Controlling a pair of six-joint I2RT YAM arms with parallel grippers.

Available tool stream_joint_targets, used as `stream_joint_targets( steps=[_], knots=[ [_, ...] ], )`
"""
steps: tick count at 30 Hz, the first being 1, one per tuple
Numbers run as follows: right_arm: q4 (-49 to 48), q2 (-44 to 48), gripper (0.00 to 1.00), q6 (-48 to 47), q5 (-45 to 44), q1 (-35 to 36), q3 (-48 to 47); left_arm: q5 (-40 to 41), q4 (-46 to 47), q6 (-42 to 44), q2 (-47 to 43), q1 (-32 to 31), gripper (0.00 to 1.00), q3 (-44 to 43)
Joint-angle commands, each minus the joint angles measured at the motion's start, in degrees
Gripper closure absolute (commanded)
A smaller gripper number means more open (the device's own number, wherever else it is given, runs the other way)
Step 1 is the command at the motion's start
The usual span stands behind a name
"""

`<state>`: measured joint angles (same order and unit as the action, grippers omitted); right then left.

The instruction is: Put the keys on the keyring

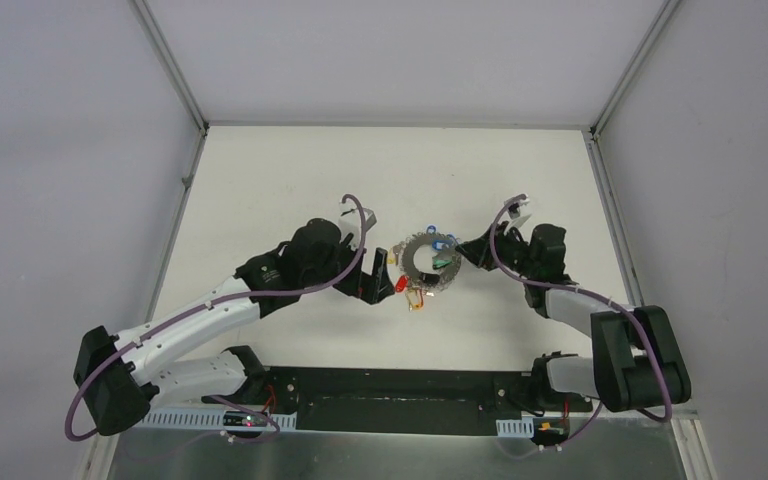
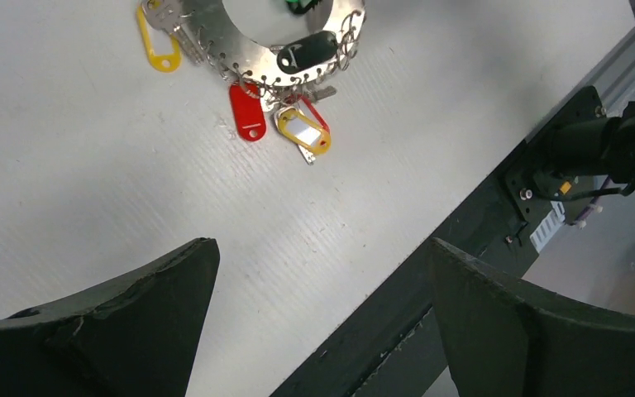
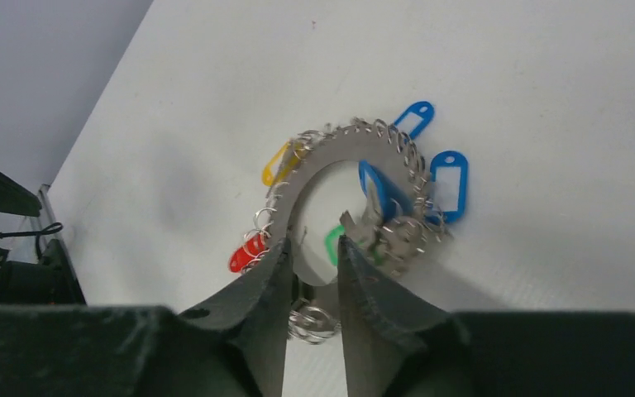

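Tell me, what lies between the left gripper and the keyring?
Only bare table, per the left wrist view, up to the keyring's red tag and yellow tag.

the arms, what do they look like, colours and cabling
Both the left arm and right arm have white links between bulky black joint housings, with a purple cable looped along each. The fingers are matte black tapered wedges.

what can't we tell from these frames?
Right wrist: the right gripper covers the keyring's near arc and part of the green-tagged key; grip unclear.
Left wrist: keyring's upper part cut off by the top edge.
Top external: blue-tagged keys too small to tell if threaded.
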<state>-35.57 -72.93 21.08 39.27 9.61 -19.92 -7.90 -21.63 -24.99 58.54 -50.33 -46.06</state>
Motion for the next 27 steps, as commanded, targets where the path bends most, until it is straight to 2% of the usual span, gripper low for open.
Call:
stream_joint_targets(
  steps=[1, 4, 7, 8, 9, 12, 15, 18, 24, 27],
  knots=[
    [-0.5, -0.9, 0.62, 1.4, -3.5, -2.0, -0.9, -6.0, 6.4, -3.0, 0.9, 5.0, 0.01, 0.2],
    [1.8, 1.1, 0.43, 0.9, -6.1, -2.5, -0.7, -9.9, 11.6, -4.3, 0.6, 10.6, 0.01, 3.0],
    [6.1, 4.3, 0.43, 0.9, -6.1, -2.7, -1.2, -14.2, 15.0, -5.6, 0.0, 17.2, 0.01, 5.8],
    [7.9, 5.5, 0.39, 0.2, -7.1, -2.7, -1.4, -15.9, 15.9, -5.9, -0.3, 19.8, 0.01, 6.7],
    [9.4, 6.7, 0.23, -2.9, -11.6, -2.8, -1.6, -17.6, 17.0, -6.2, -0.7, 22.7, 0.01, 7.6],
    [12.0, 9.8, 0.13, -3.2, -15.7, -3.2, -1.7, -21.3, 18.6, -4.8, -2.2, 31.3, 0.01, 10.5],
    [17.5, 12.6, 0.01, -6.0, -16.8, -3.2, -3.9, -19.9, 15.5, 0.3, -3.9, 38.5, 0.01, 11.1],
    [21.5, 14.7, 0.0, -9.4, -21.8, -3.3, -5.8, -16.5, 14.2, 8.1, -5.9, 43.5, 0.01, 12.1],
    [25.0, 15.4, 0.0, -14.5, -31.3, -3.4, -5.9, -6.2, 16.4, 18.4, -9.3, 43.5, 0.01, 14.1],
    [21.6, 15.2, 0.0, -16.8, -35.9, -3.4, -4.1, -1.7, 19.8, 20.5, -9.9, 43.5, 0.01, 16.9]
  ],
)
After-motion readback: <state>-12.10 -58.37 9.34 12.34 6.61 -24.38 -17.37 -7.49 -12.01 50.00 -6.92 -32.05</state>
